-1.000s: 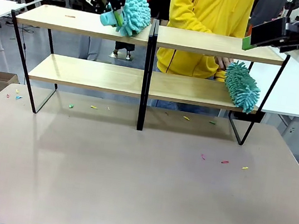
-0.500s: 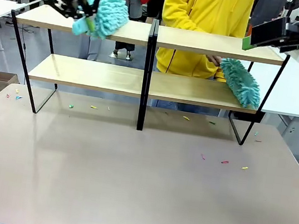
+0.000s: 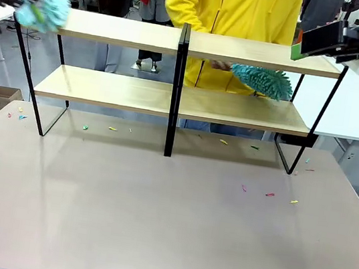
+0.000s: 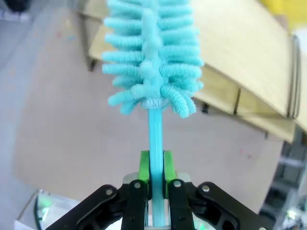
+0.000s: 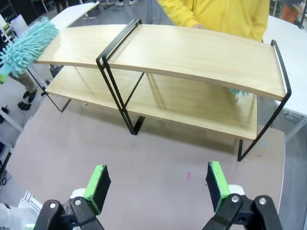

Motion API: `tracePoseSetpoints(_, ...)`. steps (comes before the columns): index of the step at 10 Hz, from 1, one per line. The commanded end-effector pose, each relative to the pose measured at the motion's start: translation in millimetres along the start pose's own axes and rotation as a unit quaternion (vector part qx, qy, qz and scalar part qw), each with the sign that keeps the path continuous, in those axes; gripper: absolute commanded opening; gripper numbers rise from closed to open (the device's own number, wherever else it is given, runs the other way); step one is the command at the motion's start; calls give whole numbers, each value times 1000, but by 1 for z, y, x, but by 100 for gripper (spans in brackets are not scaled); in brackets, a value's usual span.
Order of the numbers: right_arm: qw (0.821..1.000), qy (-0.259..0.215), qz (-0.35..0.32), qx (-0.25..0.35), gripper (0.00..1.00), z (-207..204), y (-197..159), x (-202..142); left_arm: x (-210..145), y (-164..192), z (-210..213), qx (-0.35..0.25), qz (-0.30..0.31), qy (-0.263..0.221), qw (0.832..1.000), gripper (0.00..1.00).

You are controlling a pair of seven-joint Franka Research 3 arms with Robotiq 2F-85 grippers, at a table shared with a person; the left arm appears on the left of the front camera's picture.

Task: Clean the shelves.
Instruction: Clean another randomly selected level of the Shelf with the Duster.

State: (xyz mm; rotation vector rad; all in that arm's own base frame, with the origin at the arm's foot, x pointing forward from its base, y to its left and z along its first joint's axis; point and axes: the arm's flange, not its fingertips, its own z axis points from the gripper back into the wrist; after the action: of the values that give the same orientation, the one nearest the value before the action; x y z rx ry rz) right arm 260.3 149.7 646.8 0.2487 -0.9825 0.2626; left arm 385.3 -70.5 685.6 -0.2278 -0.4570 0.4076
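Left gripper point(image 4: 153, 167): clamped tight on teal duster point(image 4: 152, 62) handle
Right gripper point(image 5: 156, 184): wide open
Table point(image 3: 151, 232): coloured scraps point(image 3: 269, 194) around 2 o'clock, shelves point(image 3: 112, 89) at 12

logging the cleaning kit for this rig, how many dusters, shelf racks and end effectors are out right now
teal dusters: 2 (left duster, person's duster)
shelves: 2
end effectors: 2 (left end effector, right end effector)
total: 6
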Motion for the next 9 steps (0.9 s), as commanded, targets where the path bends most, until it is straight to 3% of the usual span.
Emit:
tracePoseSetpoints(1,1000,0,-2,1,100,0,-1,-1,0,15,11,35,90,-63,993,0)
tracePoseSetpoints(4,1000,0,-2,1,100,0,-1,-1,-4,15,25,-65,30,-55,996,0)
tracePoseSetpoints(6,1000,0,-2,1,100,0,-1,-1,-3,14,28,-87,19,-35,995,0)
tracePoseSetpoints(9,1000,0,-2,1,100,0,-1,-1,-4,21,42,-197,-48,52,978,0)
